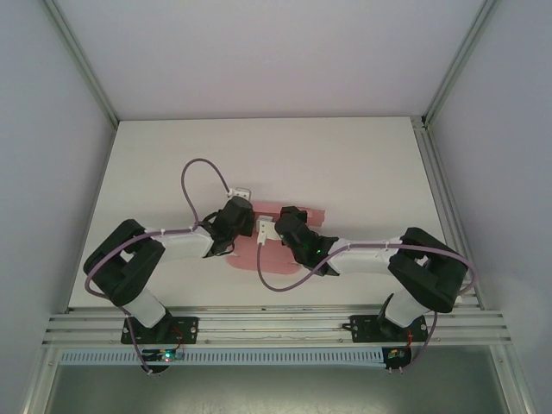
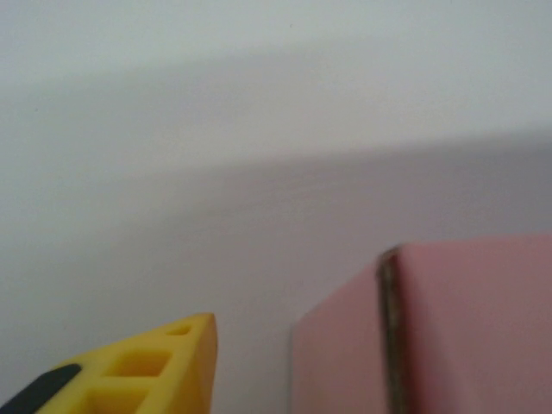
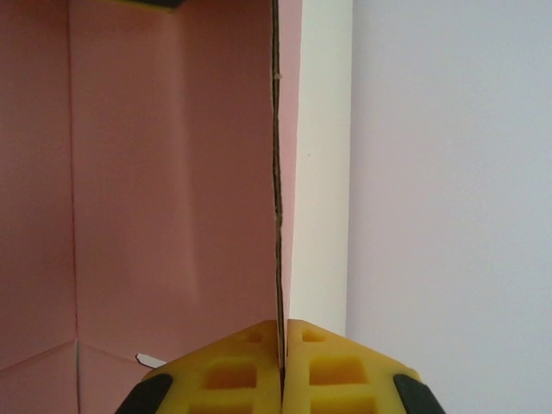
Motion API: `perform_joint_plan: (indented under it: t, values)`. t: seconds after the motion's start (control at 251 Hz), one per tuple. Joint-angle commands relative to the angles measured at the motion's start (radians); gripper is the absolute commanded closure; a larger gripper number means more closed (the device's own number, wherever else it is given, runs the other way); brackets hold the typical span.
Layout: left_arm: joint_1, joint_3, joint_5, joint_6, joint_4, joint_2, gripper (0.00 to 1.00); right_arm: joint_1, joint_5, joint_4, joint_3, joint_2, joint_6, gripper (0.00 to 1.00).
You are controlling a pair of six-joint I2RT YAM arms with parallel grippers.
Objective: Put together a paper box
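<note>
The paper box is a pink card sheet lying mid-table, partly under both grippers. My right gripper is shut on a raised pink flap seen edge-on, with the pink inner panel to its left. In the top view the right gripper sits over the sheet's middle. My left gripper hovers at the sheet's left part. In the left wrist view, one yellow finger stands apart from a folded pink panel. The other finger is hidden behind that panel, so the left gripper is open.
The white table stretches behind and to both sides of the sheet. Metal frame rails run along the right edge and the near edge. Purple cables loop above the arms.
</note>
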Motion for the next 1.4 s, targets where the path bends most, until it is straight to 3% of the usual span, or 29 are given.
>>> perform_joint_plan:
  t: [0.0, 0.331, 0.535, 0.678, 0.778, 0.994, 1.149, 1.397]
  values:
    - [0.042, -0.065, -0.008, 0.009, -0.065, -0.041, 0.59, 0.000, 0.057, -0.087, -0.014, -0.004, 0.042, 1.00]
    - [0.041, -0.091, 0.031, -0.029, -0.122, -0.169, 0.62, -0.012, 0.064, -0.109, -0.010, -0.002, 0.058, 1.00]
    - [0.023, -0.011, -0.194, -0.072, -0.238, -0.064, 0.86, 0.016, 0.045, -0.133, 0.015, -0.016, 0.085, 1.00]
    - [-0.007, 0.039, -0.311, -0.107, -0.229, 0.035, 1.00, 0.032, 0.023, -0.155, 0.043, -0.002, 0.130, 1.00]
    - [-0.023, 0.088, -0.422, -0.195, -0.293, 0.080, 1.00, 0.035, 0.021, -0.174, 0.057, 0.009, 0.165, 1.00]
    - [-0.023, 0.103, -0.393, -0.270, -0.298, 0.103, 1.00, 0.043, 0.011, -0.194, 0.063, 0.016, 0.209, 1.00]
    - [-0.022, 0.022, -0.211, -0.169, -0.164, 0.022, 0.65, 0.034, 0.033, -0.193, 0.058, 0.018, 0.207, 1.00]
    - [-0.021, -0.051, 0.004, -0.073, -0.168, -0.210, 0.43, 0.011, 0.036, -0.198, 0.064, 0.027, 0.208, 1.00]
